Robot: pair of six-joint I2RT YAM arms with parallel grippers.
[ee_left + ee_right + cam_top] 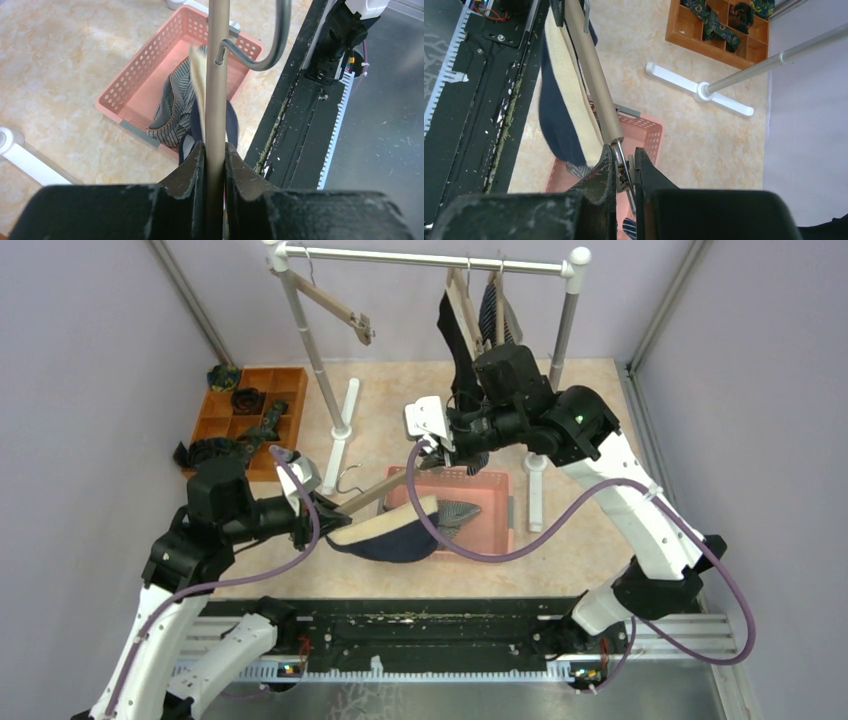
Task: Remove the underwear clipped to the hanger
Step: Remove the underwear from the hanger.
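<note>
The plain navy boxers hang from the wooden hanger over the bench's near middle, seemingly not yet freed. The grey-white striped pair lies in the pink basket. The black pair and the navy-striped pair wait on the rail by the far edge: 1 of 4 done. The left gripper clamps the hanger's bar and the right gripper pinches its clip, both arms reaching inward.

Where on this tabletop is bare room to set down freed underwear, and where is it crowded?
Bare tabletop lies between the rack feet, behind the pink basket; another patch runs from the right foot to the right wall. Crowded: the wooden tray holds bundles, and the left gripper and right gripper hold the hanger with navy underwear over the basket's front.
</note>
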